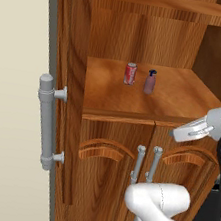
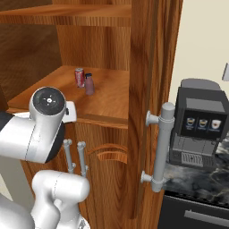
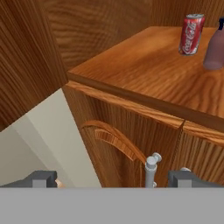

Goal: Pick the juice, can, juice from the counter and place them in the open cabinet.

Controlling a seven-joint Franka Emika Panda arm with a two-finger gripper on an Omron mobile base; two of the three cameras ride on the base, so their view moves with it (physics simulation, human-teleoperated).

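Right now the small red cylindrical can with a silver top stands upright on the shelf of the tall reddish-brown wooden cabinet, just beside a small mauve bottle with a dark cap (apart, not touching). Open cabinet door with a grey metal bar handle stands at left. Two-finger gripper is spread wide and released, holding nothing, in front of the shelf edge above the lower doors' twin grey handles. Black coffee machine sits on the black marbled stone counter.

Tool wide open, empty, arm raised.
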